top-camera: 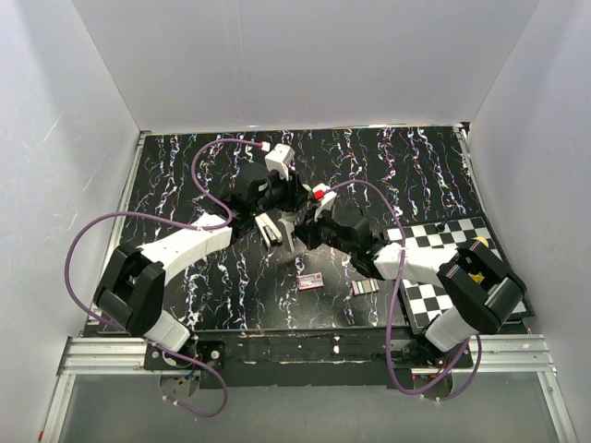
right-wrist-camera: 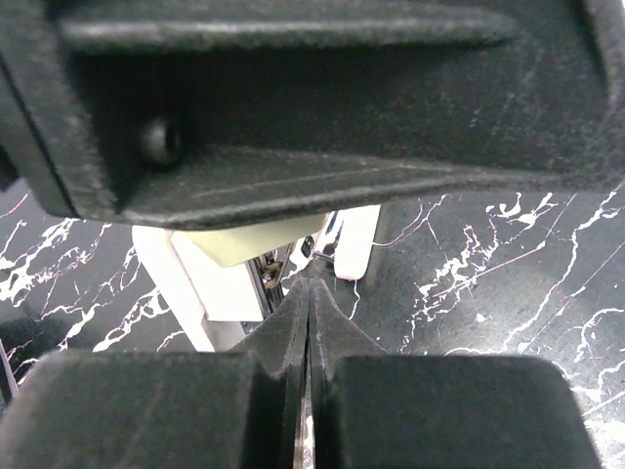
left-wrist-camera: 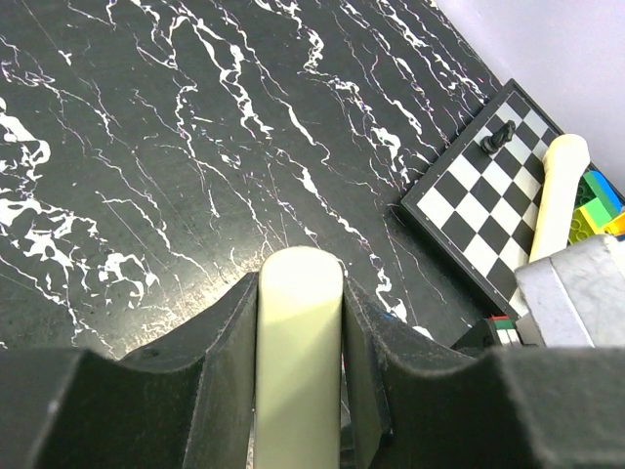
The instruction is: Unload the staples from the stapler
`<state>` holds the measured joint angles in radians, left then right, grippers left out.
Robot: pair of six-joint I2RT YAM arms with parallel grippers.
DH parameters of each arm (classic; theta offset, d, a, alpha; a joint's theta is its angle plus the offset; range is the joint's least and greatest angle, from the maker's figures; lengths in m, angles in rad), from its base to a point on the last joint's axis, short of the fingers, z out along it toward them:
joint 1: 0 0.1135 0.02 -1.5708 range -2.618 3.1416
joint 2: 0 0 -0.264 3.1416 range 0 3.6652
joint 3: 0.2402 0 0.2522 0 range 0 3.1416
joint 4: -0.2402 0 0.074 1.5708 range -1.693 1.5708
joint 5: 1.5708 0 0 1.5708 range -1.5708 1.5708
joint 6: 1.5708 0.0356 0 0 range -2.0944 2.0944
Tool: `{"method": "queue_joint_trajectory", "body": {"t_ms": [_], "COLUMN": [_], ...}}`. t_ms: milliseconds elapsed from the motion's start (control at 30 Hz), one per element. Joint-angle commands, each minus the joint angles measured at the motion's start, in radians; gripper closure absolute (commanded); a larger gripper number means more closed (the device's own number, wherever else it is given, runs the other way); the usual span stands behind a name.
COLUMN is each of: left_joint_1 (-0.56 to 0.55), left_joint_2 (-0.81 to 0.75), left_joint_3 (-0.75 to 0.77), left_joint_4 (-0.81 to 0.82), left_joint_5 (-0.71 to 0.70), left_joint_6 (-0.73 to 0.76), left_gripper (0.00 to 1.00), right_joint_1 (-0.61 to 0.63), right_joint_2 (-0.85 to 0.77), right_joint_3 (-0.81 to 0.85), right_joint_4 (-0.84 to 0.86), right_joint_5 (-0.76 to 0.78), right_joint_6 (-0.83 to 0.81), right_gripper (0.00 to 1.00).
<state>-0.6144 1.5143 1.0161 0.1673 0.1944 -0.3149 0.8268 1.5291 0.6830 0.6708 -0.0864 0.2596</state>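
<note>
Left wrist view: stapler (left-wrist-camera: 298,391) clamped in the left gripper (left-wrist-camera: 299,293), jaws partly spread.
Its cream body filled the gap between both fingers, held over the middle of the marbled table (left-wrist-camera: 176,147). The right gripper (right-wrist-camera: 310,298) was pressed fully closed, with its tips right at the stapler's exposed metal channel. They possibly touched it, but the dim close-up left any pinched staples unclear.

Light falls evenly from above in the overhead view, bright on the white walls (top-camera: 305,55), and the shadows are soft. In the left wrist view a pale glare lies on the table (left-wrist-camera: 146,147) beside the stapler (left-wrist-camera: 298,342), whose near end is blurred. The right wrist view is dim, with its near foreground out of focus.
</note>
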Motion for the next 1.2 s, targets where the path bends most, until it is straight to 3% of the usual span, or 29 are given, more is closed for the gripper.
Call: {"method": "queue_joint_trajectory", "body": {"t_ms": [0,600,1167], "left_joint_1": [0.007,0.007,0.007], "left_joint_2": [0.015,0.118,0.078], "left_joint_3": [0.068,0.090,0.078], "left_joint_4": [0.133,0.182,0.152], "left_joint_5": [-0.030,-0.082,-0.050], "left_joint_6": [-0.044,-0.049,-0.030], "left_gripper": [1.00,1.00,1.00], "right_joint_1": [0.005,-0.037,-0.080], "right_joint_2": [0.013,0.040,0.032], "right_joint_3": [-0.025,-0.059,-0.057], "right_joint_4": [0.058,0.222,0.197], "right_joint_5": [-0.067,-0.214,-0.217], "right_joint_6": [0.038,0.178,0.182], "right_gripper": [0.99,0.99,0.99]}}
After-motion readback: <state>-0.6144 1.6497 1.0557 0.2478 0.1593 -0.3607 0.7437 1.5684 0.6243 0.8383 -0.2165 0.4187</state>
